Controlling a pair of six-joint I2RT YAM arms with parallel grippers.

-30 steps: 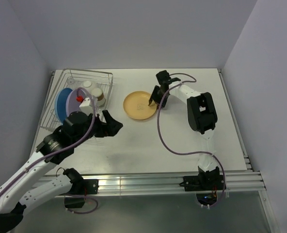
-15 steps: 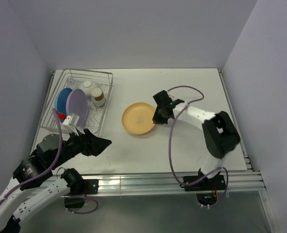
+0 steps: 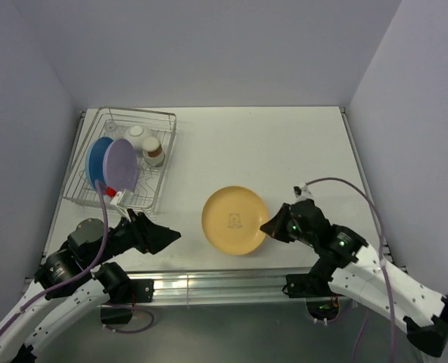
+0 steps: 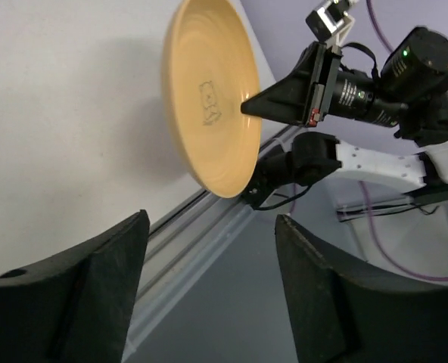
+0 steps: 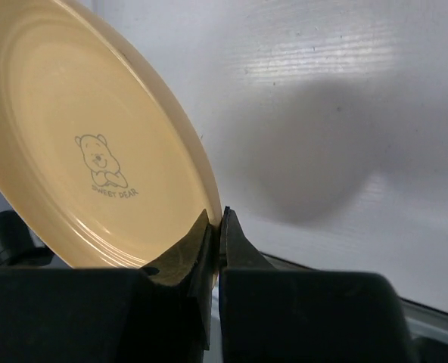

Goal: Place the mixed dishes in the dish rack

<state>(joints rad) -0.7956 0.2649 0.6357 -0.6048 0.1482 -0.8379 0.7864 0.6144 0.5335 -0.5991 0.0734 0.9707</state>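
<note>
My right gripper is shut on the right rim of the yellow-orange plate, held above the table's near middle; it also shows in the right wrist view and left wrist view, with a bear print on it. My left gripper is open and empty, left of the plate, raised near the front edge. The dish rack at the far left holds the blue plate and purple plate upright, the white bowl and the cream cup. The clear glass is not visible.
The aluminium rail runs along the table's front edge, under both arms. The right arm's cable loops over the right side of the table. Grey walls close in the left, back and right.
My right gripper has pulled the yellow-orange plate from the far middle toward the front edge and lifted it. My left arm has drawn back toward the front left, away from the rack.
</note>
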